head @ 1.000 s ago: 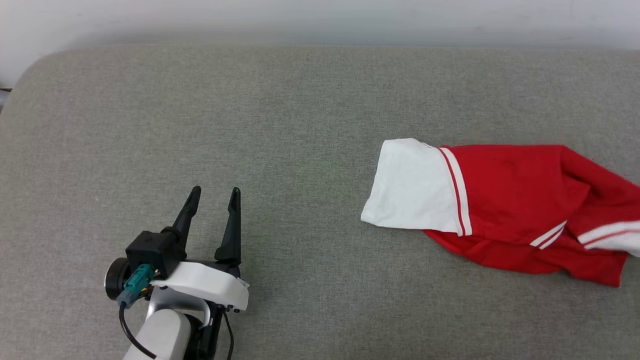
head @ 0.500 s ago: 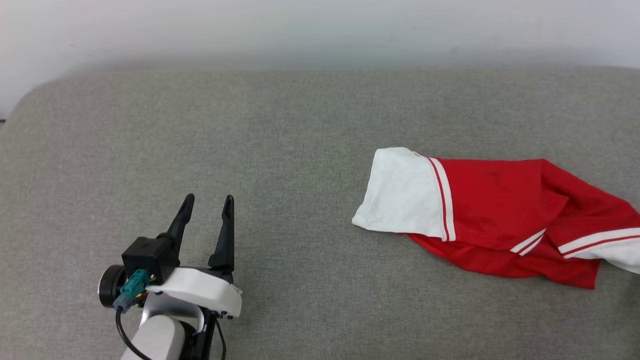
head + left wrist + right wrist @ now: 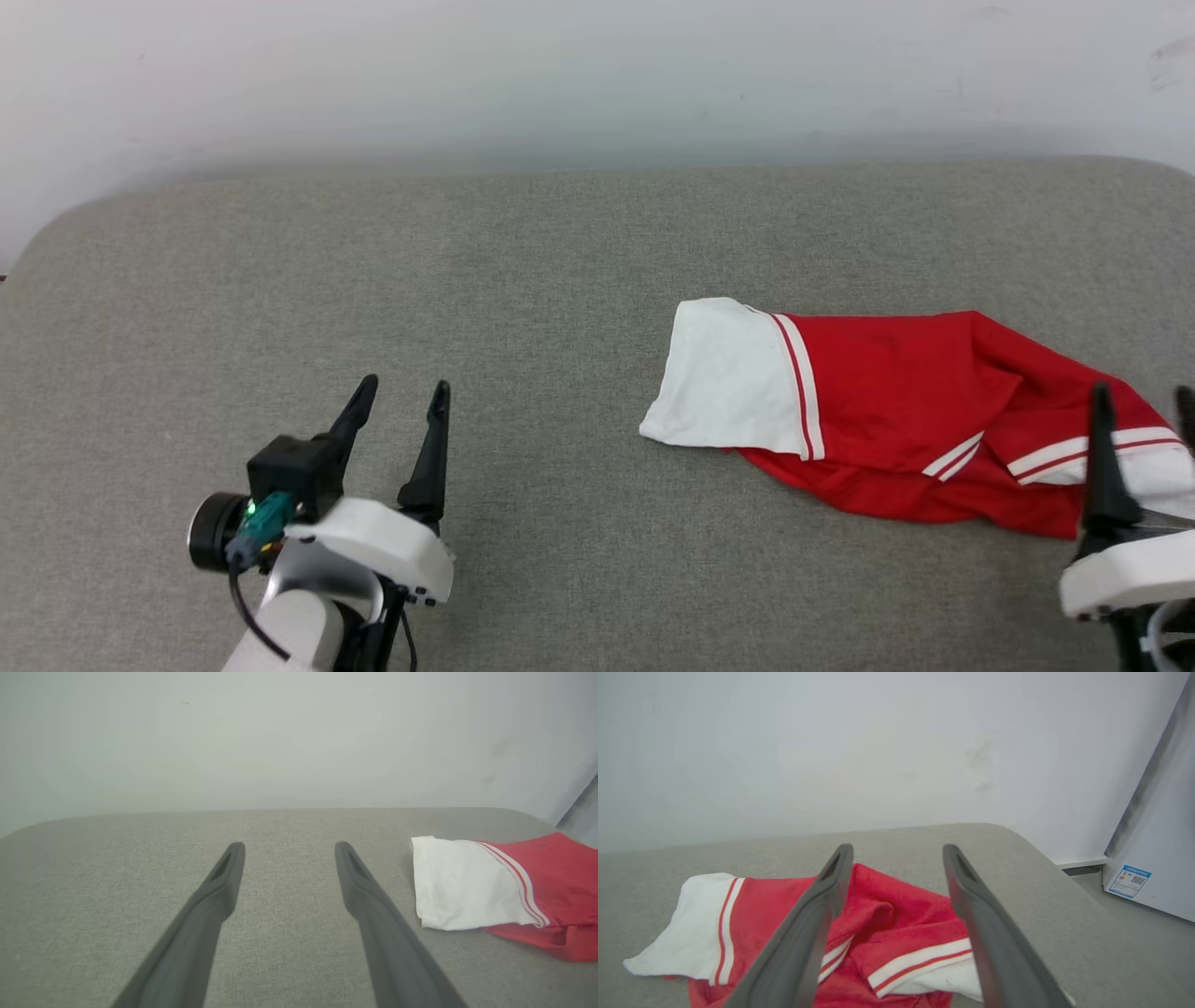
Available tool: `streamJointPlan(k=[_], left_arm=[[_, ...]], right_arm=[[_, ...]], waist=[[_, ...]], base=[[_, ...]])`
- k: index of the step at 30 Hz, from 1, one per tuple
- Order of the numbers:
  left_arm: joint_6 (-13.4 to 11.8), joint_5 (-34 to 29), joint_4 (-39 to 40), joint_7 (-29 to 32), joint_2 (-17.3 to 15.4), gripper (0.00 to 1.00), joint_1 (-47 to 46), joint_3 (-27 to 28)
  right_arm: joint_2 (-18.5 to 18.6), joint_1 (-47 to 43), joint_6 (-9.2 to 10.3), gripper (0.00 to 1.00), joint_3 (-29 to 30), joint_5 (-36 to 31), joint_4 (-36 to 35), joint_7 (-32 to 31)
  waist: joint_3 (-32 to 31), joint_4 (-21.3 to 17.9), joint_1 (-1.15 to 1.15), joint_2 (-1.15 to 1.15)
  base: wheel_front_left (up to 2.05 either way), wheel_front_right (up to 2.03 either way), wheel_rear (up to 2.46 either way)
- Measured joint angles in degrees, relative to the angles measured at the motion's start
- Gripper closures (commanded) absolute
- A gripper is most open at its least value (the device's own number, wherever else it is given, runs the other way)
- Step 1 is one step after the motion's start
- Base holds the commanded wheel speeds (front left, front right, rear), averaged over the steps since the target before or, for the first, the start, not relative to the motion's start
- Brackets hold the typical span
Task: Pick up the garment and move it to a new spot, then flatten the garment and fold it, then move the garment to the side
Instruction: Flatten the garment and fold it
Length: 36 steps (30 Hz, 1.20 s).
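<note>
The garment point(image 3: 896, 411) is a red jersey with white sleeves and striped trim. It lies crumpled on the right half of the grey padded surface point(image 3: 523, 308), with one white sleeve pointing left. My right gripper point(image 3: 1144, 390) stands open at the lower right edge, its fingers over the garment's right end. In the right wrist view the garment point(image 3: 896, 914) lies between and below the right gripper's point(image 3: 897, 847) spread fingers, which hold nothing. My left gripper point(image 3: 404, 385) is open at the lower left, well apart from the garment point(image 3: 467, 882) and holding nothing point(image 3: 289, 845).
A pale wall point(image 3: 597, 84) runs along the far edge of the surface. The surface's right corner rounds off, and beyond it stands a white cabinet with a label point(image 3: 1129, 882) on the floor. Bare grey surface stretches left of the garment.
The head camera has shifted, so the whole scene sits lower and further left. My right gripper has come into view, open, at the garment's right end. The garment keeps its shape.
</note>
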<state>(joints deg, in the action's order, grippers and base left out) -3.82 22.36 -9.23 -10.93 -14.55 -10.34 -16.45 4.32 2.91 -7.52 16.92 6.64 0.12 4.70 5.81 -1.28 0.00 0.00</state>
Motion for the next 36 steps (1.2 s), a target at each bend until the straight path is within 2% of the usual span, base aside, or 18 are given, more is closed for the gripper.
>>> streamJointPlan(k=[8,18,26,32,34,35,36], left_arm=[[4.0,-0.4,-0.5,12.5,-0.9,0.00,-7.6,-5.5],[9.3,0.6,-4.4,31.2,0.6,0.00,-18.7,-14.0],[11.0,2.3,-9.8,42.6,-0.1,0.00,-26.4,-20.9],[11.2,6.0,-13.4,52.1,-2.3,0.00,-31.6,-27.3],[11.2,7.5,-13.2,53.6,-3.5,0.00,-33.1,-29.5],[11.2,8.2,-13.2,54.0,-4.1,0.46,-33.6,-30.2],[11.2,8.6,-13.1,54.1,-4.6,1.00,-34.1,-31.2]], right_arm=[[-1.3,-4.2,0.00,0.00,-6.9,0.2,-9.6,-2.3],[-1.3,-4.5,0.00,0.00,-11.2,3.7,-11.3,-2.4],[-1.4,-3.0,0.00,0.00,-13.2,6.0,-8.8,-1.1],[-1.4,-1.6,0.00,0.00,-14.0,7.5,-6.6,0.4],[-1.4,-1.5,0.00,0.00,-13.9,8.0,-5.9,0.8],[-1.4,-1.5,0.01,0.00,-13.9,8.2,-5.5,1.0],[-1.4,-1.4,0.00,0.00,-13.9,8.3,-5.4,1.3]], waist=[[1.7,-2.0,0.00,0.00],[6.4,-6.7,0.00,0.00],[11.1,-10.6,0.00,0.00],[13.7,-12.8,0.00,0.00],[14.3,-13.3,0.00,0.00],[14.5,-13.6,0.00,0.00],[14.6,-13.7,0.00,0.00]], base=[[0.00,0.00,0.00],[0.00,0.00,0.00],[0.00,0.00,0.00],[0.00,0.00,0.00],[0.00,0.00,0.00],[0.00,0.00,0.00],[0.00,0.00,0.00]])
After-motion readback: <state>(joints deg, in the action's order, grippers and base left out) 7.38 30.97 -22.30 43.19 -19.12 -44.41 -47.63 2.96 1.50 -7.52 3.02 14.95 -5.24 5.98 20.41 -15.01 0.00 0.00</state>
